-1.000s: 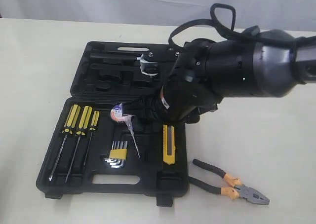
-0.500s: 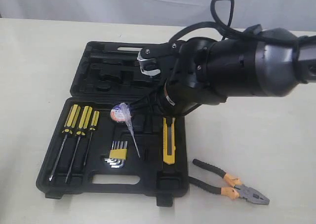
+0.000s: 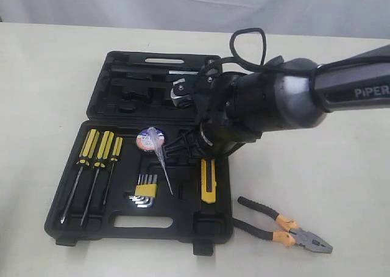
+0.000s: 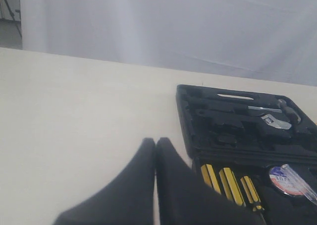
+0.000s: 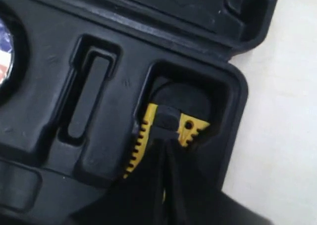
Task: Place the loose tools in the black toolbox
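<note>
The right end effector (image 5: pixel 166 148), fingers closed together and gripping nothing, presses on the yellow-and-black utility knife (image 5: pixel 185 128), probably seating it in its recess in the black toolbox (image 3: pixel 183 228). Black-and-orange-handled pliers (image 3: pixel 283 225) lie outside on the bench (image 3: pixel 317 167). The left end effector (image 4: pixel 155 153) is closed and empty.

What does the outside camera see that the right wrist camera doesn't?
Only the outside camera shows the pliers on the table, the screwdrivers and the hex keys. Only the right wrist camera shows, close up, the ribbed yellow end of the knife in its slot, with the shut right end effector just by it. Both show the toolbox, the knife and the tape roll.
</note>
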Robot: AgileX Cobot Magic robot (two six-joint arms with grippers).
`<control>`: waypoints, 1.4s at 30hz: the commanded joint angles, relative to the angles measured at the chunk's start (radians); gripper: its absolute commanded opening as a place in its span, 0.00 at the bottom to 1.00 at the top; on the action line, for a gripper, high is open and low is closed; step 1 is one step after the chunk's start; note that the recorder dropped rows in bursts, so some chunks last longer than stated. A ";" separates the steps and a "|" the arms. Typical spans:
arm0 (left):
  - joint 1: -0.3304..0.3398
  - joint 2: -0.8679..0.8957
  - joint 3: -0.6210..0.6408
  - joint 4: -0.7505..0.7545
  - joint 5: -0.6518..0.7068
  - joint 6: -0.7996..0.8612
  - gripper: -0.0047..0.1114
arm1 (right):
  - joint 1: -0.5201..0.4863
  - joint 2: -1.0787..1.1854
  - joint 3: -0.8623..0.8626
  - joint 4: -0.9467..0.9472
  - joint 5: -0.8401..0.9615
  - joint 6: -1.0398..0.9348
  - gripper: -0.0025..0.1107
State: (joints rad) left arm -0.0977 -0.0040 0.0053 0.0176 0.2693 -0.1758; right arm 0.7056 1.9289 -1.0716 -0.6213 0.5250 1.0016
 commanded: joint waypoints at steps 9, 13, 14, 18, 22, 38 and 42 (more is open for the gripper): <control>-0.006 0.004 -0.005 0.005 0.001 0.000 0.04 | -0.004 -0.071 0.003 0.012 0.054 -0.012 0.02; -0.006 0.004 -0.005 0.005 0.001 0.000 0.04 | -0.004 -0.092 0.003 0.158 0.116 -0.179 0.02; -0.006 0.004 -0.005 0.005 0.001 0.000 0.04 | -0.004 -0.092 0.003 0.217 0.124 -0.246 0.02; -0.006 0.004 -0.005 0.005 0.001 0.000 0.04 | -0.004 -0.090 0.027 0.370 0.111 -0.401 0.02; -0.006 0.004 -0.005 0.005 0.001 0.000 0.04 | -0.004 -0.090 0.091 0.373 0.052 -0.403 0.02; -0.006 0.004 -0.005 0.005 0.001 0.000 0.04 | -0.004 -0.143 0.143 0.373 -0.061 -0.438 0.02; -0.006 0.004 -0.005 0.005 0.001 0.000 0.04 | -0.004 -0.164 0.143 0.373 -0.058 -0.441 0.02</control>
State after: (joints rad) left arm -0.0977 -0.0040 0.0053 0.0176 0.2693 -0.1758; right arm 0.7034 1.7841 -0.9309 -0.2497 0.4731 0.5716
